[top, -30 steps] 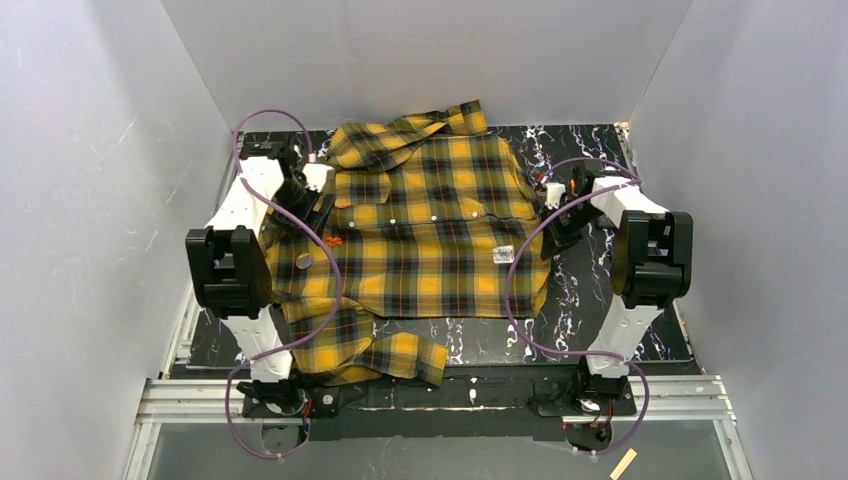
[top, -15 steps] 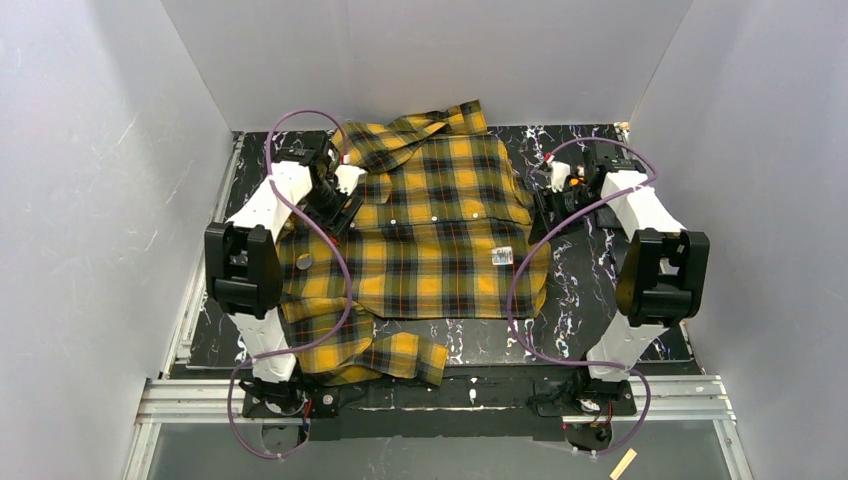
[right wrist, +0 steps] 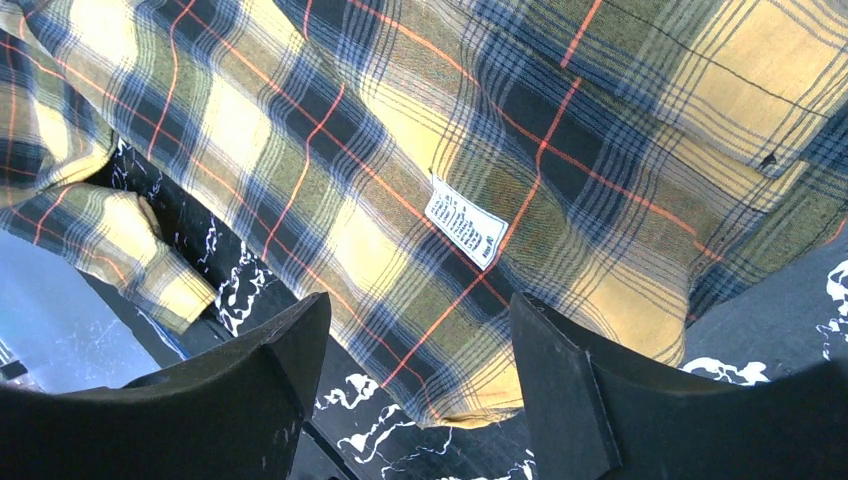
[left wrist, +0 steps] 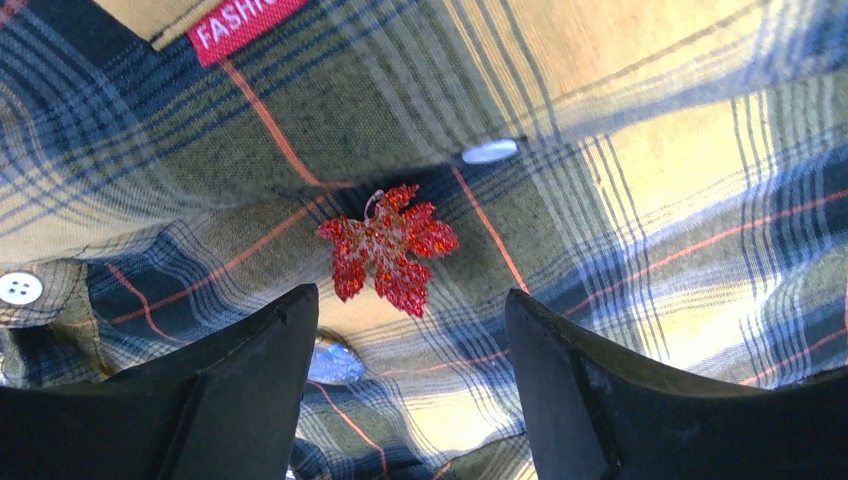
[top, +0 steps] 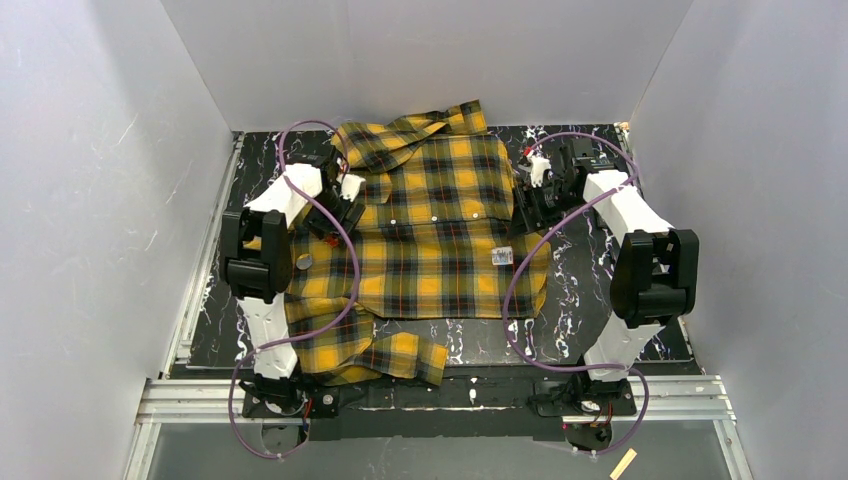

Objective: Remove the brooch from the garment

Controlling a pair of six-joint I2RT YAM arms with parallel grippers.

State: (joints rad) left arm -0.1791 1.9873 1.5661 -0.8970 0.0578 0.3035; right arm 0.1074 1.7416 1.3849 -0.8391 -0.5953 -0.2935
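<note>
Clearly, the brooch [left wrist: 388, 248] here is a small red glittery leaf, pinned to the plaid shirt [top: 440, 220] just below a white snap button [left wrist: 490, 151]. It sits mid-frame in the left wrist view. The left gripper [left wrist: 408, 300] hovers over it with its jaws wide apart and empty, and the leaf lies just above the gap between the two fingers.

The right gripper [right wrist: 420, 305] is also spread wide and holds nothing. It hangs over the shirt's right edge, with the white label [right wrist: 465, 234] in the centre of its view, and does not appear to press on the cloth.

The main risk is that the leaf lies flat on soft fabric. If the fingers close on it, they may pinch a fold of shirt as well, and a pull would then lift the whole shirt instead of freeing the pin, since nothing pins the cloth down.

A pale shiny round piece [left wrist: 335, 362] sits beside the left finger in the lower left of the frame, and it could be caught by mistake.
</note>
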